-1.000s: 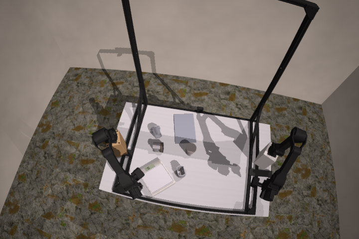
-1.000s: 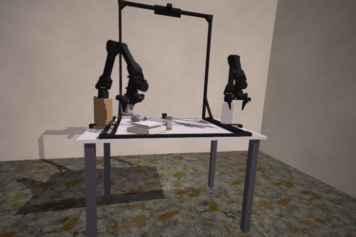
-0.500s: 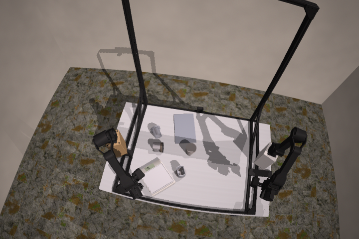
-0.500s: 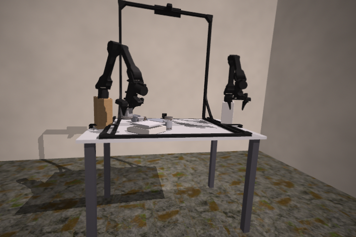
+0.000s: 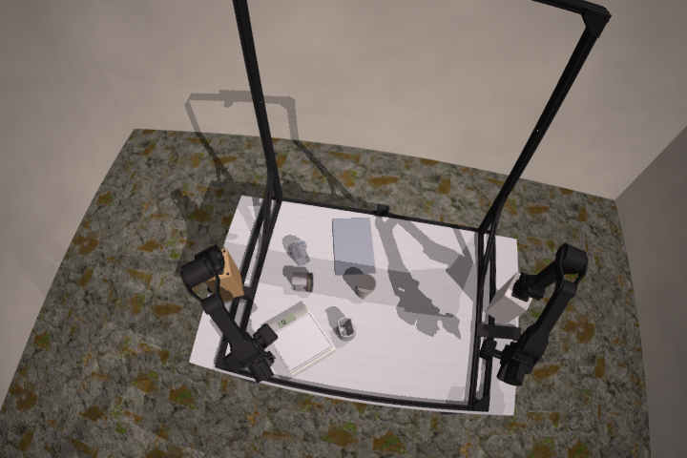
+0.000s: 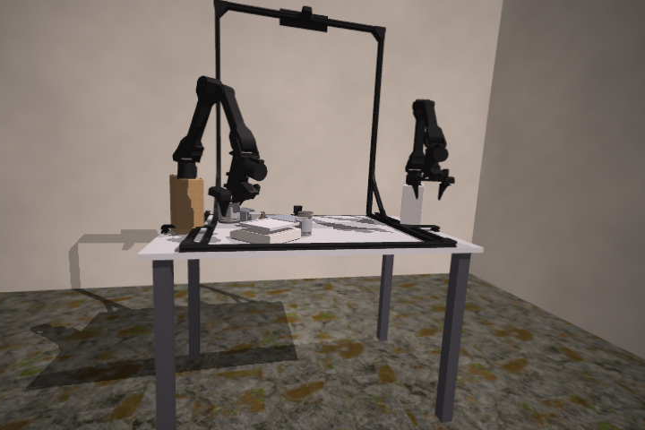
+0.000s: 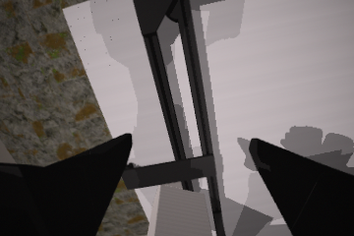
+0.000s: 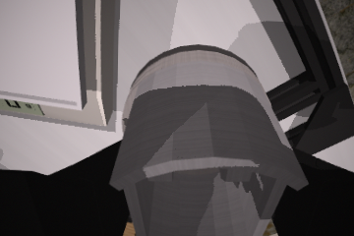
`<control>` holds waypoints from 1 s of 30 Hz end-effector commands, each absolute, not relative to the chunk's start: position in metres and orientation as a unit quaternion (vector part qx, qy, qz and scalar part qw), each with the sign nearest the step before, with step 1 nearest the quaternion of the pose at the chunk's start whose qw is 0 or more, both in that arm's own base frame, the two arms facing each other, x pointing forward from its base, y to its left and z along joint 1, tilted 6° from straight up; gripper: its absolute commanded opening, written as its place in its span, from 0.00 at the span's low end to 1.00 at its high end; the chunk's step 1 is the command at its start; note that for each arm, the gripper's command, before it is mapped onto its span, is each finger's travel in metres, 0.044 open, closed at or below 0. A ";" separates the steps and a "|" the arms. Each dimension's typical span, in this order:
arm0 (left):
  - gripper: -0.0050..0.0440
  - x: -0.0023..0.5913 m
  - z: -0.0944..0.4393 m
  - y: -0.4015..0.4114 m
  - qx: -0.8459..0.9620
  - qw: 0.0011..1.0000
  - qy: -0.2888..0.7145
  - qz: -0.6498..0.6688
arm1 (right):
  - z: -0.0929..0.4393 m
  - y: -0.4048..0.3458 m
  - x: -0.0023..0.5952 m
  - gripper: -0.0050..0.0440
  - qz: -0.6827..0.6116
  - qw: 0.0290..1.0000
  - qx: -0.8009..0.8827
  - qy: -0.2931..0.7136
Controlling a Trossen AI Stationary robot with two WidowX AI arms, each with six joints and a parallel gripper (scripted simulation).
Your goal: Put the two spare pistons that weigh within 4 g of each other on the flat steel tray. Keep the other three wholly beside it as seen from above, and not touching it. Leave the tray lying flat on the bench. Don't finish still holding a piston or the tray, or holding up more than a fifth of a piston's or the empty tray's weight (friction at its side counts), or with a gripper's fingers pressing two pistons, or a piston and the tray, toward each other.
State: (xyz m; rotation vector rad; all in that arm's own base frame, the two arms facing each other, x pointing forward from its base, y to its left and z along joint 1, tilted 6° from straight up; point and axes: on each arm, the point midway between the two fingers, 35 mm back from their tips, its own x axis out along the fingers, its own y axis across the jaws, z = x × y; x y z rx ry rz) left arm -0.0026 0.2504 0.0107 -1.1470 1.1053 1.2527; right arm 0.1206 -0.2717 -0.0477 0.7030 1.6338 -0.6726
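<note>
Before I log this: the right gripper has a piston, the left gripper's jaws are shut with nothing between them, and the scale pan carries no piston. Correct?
Not quite: the left gripper's jaws stand wide open, as the left wrist view shows. Nothing is between them. The rest of your statement stands.

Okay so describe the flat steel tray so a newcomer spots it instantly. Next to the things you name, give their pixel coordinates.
On the white table [image 5: 398, 366] [image 6: 348, 239], look toward the far edge in the top view, beyond the scale [image 5: 301, 345] [image 6: 265, 235]. The tray [image 5: 352, 242] is the flat blue-grey rectangle, lower and plainer than the rounded pistons nearby.
</note>
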 end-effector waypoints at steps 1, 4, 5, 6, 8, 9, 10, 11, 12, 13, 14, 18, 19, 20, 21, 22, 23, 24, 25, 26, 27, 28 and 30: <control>1.00 -0.002 0.011 0.250 -0.480 0.530 0.463 0.523 | -0.053 -0.270 0.118 0.43 -0.285 0.578 0.300 0.703; 1.00 -0.002 0.011 0.250 -0.480 0.530 0.463 0.523 | -0.058 -0.270 0.118 0.43 -0.285 0.578 0.300 0.703; 1.00 -0.002 0.011 0.250 -0.480 0.530 0.463 0.523 | -0.059 -0.270 0.118 0.43 -0.285 0.578 0.300 0.703; 1.00 -0.002 0.011 0.250 -0.480 0.530 0.463 0.523 | -0.061 -0.270 0.118 0.43 -0.285 0.578 0.300 0.703; 1.00 -0.002 0.011 0.250 -0.480 0.530 0.463 0.523 | -0.064 -0.270 0.118 0.43 -0.285 0.578 0.300 0.703; 1.00 -0.002 0.011 0.250 -0.480 0.530 0.463 0.523 | -0.066 -0.270 0.118 0.43 -0.285 0.578 0.300 0.703; 1.00 -0.002 0.011 0.250 -0.480 0.530 0.463 0.523 | -0.068 -0.270 0.118 0.43 -0.285 0.578 0.300 0.703; 1.00 -0.002 0.011 0.250 -0.480 0.530 0.463 0.523 | -0.069 -0.270 0.118 0.43 -0.285 0.578 0.300 0.703; 1.00 -0.002 0.011 0.250 -0.480 0.530 0.463 0.523 | -0.071 -0.270 0.117 0.43 -0.285 0.578 0.300 0.703; 1.00 -0.002 0.011 0.250 -0.480 0.530 0.463 0.523 | -0.073 -0.270 0.117 0.43 -0.285 0.578 0.300 0.703; 1.00 -0.002 0.011 0.250 -0.480 0.530 0.463 0.523 | -0.074 -0.270 0.117 0.43 -0.285 0.578 0.300 0.703; 1.00 -0.002 0.011 0.250 -0.480 0.530 0.463 0.523 | -0.078 -0.270 0.117 0.43 -0.285 0.578 0.300 0.703; 1.00 -0.002 0.011 0.250 -0.480 0.530 0.463 0.523 | -0.079 -0.270 0.117 0.43 -0.285 0.578 0.300 0.703; 1.00 -0.002 0.011 0.250 -0.480 0.530 0.463 0.523 | -0.081 -0.270 0.117 0.43 -0.285 0.578 0.300 0.703; 1.00 -0.002 0.011 0.250 -0.480 0.530 0.463 0.523 | -0.083 -0.270 0.117 0.43 -0.285 0.578 0.300 0.703; 1.00 -0.002 0.011 0.250 -0.480 0.530 0.463 0.523 | -0.084 -0.270 0.117 0.43 -0.285 0.578 0.300 0.703; 1.00 -0.002 0.011 0.250 -0.480 0.530 0.463 0.523 | -0.086 -0.270 0.117 0.43 -0.285 0.578 0.300 0.703; 1.00 -0.002 0.011 0.250 -0.480 0.530 0.463 0.523 | -0.088 -0.270 0.116 0.43 -0.285 0.578 0.300 0.703; 1.00 -0.002 0.011 0.250 -0.480 0.530 0.463 0.523 | -0.089 -0.270 0.116 0.43 -0.285 0.578 0.300 0.703; 1.00 -0.002 0.011 0.250 -0.480 0.530 0.463 0.523 | -0.091 -0.270 0.116 0.43 -0.285 0.578 0.300 0.703; 1.00 -0.002 0.011 0.250 -0.480 0.530 0.463 0.523 | -0.093 -0.270 0.116 0.43 -0.285 0.578 0.300 0.703; 1.00 -0.002 0.011 0.250 -0.480 0.530 0.463 0.523 | -0.094 -0.271 0.116 0.43 -0.285 0.578 0.300 0.703; 1.00 -0.002 0.011 0.250 -0.480 0.530 0.463 0.523 | -0.098 -0.271 0.116 0.43 -0.285 0.578 0.300 0.703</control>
